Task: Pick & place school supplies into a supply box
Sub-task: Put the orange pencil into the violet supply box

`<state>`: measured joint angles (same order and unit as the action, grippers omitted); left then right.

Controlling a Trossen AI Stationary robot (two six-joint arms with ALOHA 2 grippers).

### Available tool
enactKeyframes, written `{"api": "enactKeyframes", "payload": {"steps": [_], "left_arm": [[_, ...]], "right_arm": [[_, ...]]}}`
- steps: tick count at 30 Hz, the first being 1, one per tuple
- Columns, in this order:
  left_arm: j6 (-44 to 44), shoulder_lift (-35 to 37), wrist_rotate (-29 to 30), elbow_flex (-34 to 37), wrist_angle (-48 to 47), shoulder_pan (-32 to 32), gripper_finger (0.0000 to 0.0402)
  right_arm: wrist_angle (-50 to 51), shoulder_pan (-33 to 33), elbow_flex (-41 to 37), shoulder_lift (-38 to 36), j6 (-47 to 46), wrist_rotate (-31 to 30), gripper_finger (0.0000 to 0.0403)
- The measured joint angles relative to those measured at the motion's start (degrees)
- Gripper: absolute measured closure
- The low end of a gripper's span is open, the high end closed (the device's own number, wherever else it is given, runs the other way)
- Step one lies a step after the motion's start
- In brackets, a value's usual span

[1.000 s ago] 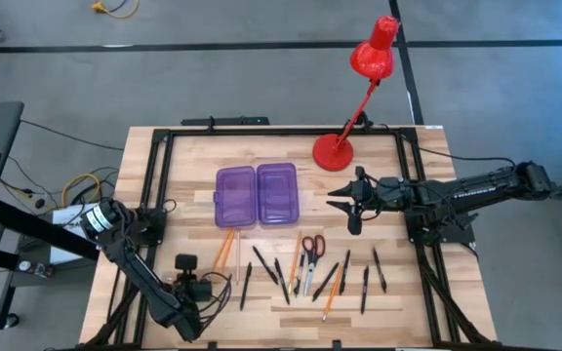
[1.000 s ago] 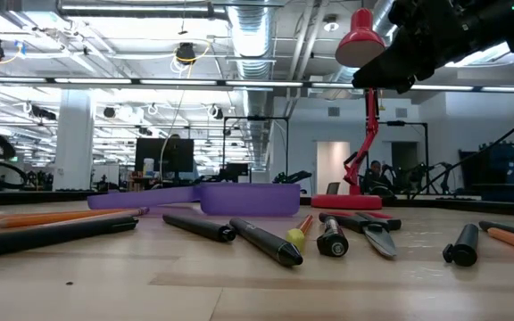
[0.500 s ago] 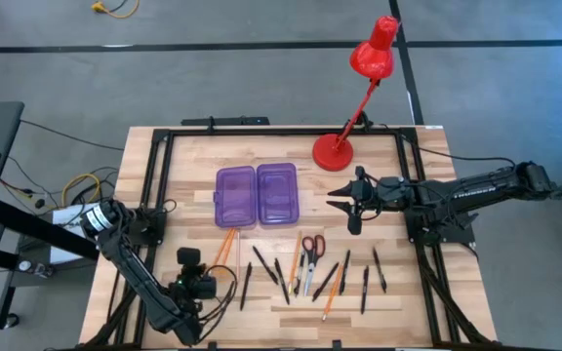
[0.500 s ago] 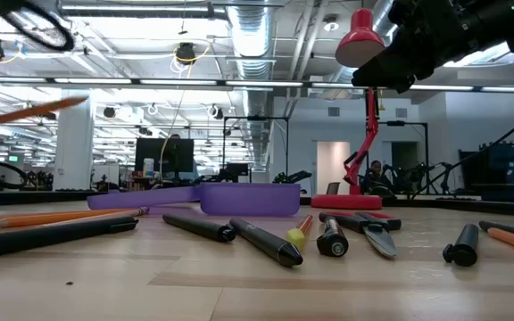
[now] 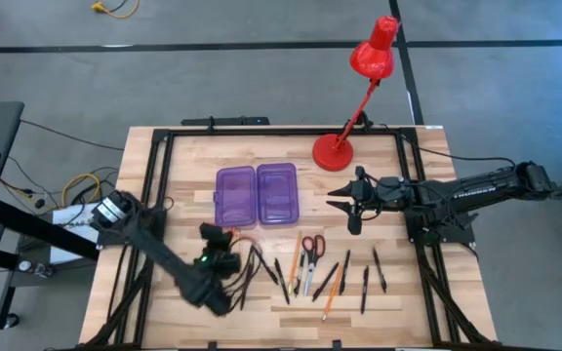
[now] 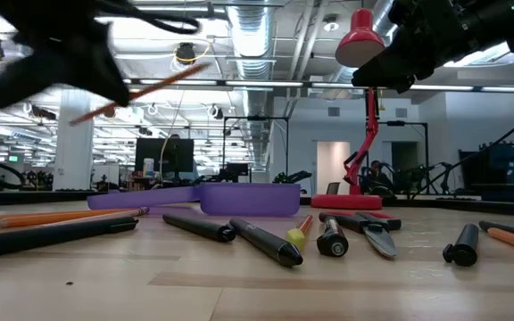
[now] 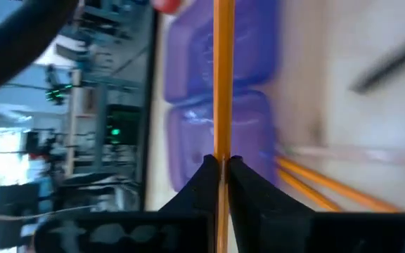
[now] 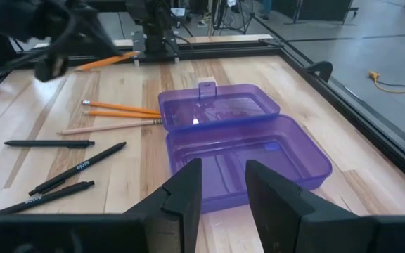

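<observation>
Above the wooden surface, near its front-left part: left end effector, fingers pinched tight on one orange pencil, lifted clear of the wood. Held pencil slanted in the air in the low view, its free end aimed toward the purple supply box. Box lying open and flat, both halves side by side, just beyond the left end effector and toward the middle of the surface. Between box and left end effector, more orange pencils flat on the wood. To the right of these, a loose row of dark pens, further pencils and the red-handled scissors, all lying flat, none in the box.

Over the right half of the surface, beside the base of the red desk lamp: right end effector, raised, fingers parted and holding nothing, facing the open box from its right side, well apart from it.
</observation>
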<state>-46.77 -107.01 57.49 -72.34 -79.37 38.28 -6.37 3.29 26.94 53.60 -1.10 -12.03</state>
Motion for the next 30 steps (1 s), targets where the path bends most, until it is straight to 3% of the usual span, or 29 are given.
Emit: {"api": "enactKeyframes", "payload": {"steps": [3,8,18,30], "left_arm": [[4.4,0.0,0.8,0.0,3.3,-5.7,0.0401],[14.7,0.0,-3.0,0.0,15.2,-14.2,0.0401],[33.4,1.7,-8.8,0.0,35.8,-25.5,0.0401],[37.1,5.8,-27.5,0.0,50.0,-38.1,0.0401]], "right_arm": [[0.0,0.0,0.0,0.0,0.0,0.0,0.0296],[0.4,0.0,0.0,0.0,0.0,0.0,0.0296],[1.8,0.0,0.0,0.0,0.1,0.0,0.0296],[3.4,0.1,0.0,0.0,0.1,0.1,0.0296]]}}
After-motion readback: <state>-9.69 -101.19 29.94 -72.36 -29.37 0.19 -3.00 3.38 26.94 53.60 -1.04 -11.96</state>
